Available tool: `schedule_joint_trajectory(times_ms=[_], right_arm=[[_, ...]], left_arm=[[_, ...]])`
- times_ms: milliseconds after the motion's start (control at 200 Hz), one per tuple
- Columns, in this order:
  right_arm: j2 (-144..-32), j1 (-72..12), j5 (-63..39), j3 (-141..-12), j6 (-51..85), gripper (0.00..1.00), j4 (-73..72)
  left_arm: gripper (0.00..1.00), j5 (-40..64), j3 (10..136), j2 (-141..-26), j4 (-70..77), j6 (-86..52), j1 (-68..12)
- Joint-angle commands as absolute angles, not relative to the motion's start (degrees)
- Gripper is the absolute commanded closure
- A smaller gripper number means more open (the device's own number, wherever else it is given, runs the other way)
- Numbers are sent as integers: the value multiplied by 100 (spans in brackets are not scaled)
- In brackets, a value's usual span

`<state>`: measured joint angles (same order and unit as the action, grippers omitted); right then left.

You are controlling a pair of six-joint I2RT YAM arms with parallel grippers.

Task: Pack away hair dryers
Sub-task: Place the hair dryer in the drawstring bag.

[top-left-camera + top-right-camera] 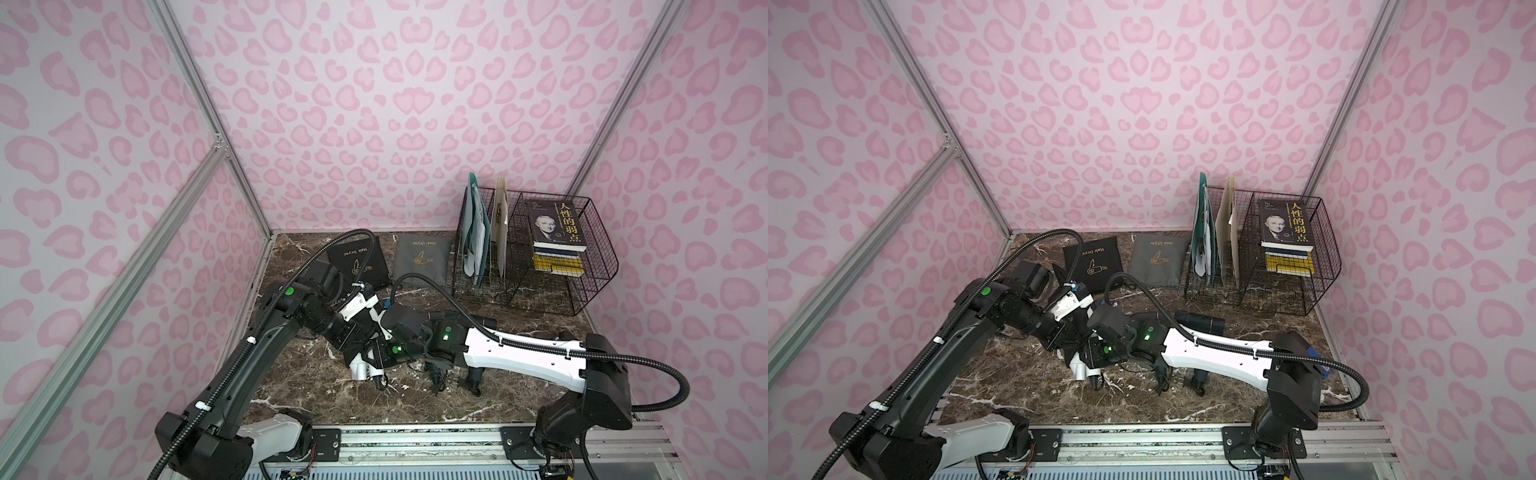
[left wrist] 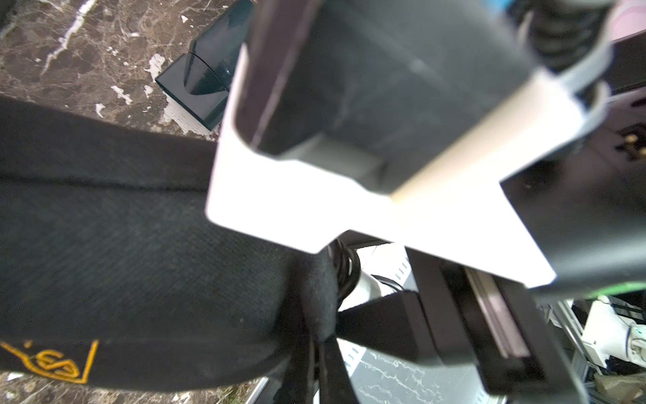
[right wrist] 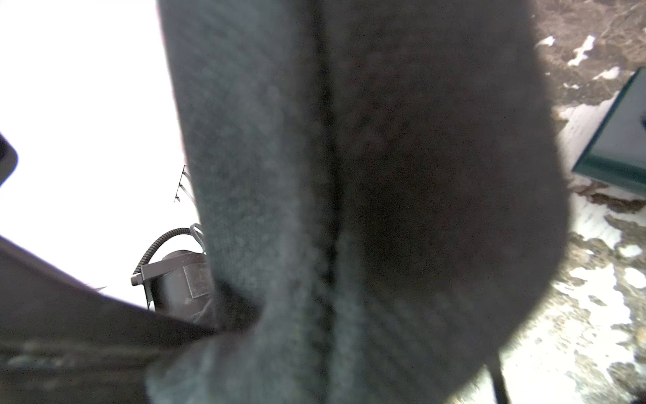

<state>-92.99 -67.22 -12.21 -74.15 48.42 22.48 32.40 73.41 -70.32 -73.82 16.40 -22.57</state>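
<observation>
Marble worktop [image 1: 332,399]: L tool [image 2: 320,363] pinched pouch [image 2: 140,262] rim; R tool [image 2: 349,316] grip unclear. Mouth prob. needed spreading for white dryer [image 1: 359,370].

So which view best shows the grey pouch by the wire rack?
In both top views the grey pouch lies flat, nearly whole, gold print visible. The wrist views show close-up dark fabric, not recognisably this pouch.

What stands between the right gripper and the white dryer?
The pouch, pinched by the left gripper: its fabric fills the right wrist view. A dark teal item shows just past its edge.
</observation>
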Motion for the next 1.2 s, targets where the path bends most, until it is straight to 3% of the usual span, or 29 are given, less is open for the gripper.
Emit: schedule_joint_trajectory(times_ms=[0, 260, 610, 830, 960, 1195], right_arm=[[-9207, -6759, -1258, -7448, 4785, 63, 1933], [-8991, -6829, -1346, -7108, 4735, 70, 1871], [-9306, -6867, -1473, -7367, 4418, 67, 2090], [-9396, -6687, -1462, -7317, 4324, 72, 2022], [-9199, -6542, -1589, -6932, 4435, 77, 1578], [-8911, -6391, -1801, -6534, 4638, 76, 802]], left_arm=[[98, 3345, 7400, -7073, -7350, 1696, -2259], [98, 3169, 7279, -7040, -7264, 1701, -2253], [98, 3356, 7245, -7197, -7329, 1707, -2257], [99, 3483, 7325, -7088, -7665, 1995, -2257], [98, 3685, 7291, -6997, -7950, 2216, -2259], [98, 3635, 7167, -6903, -7940, 2263, -2259]])
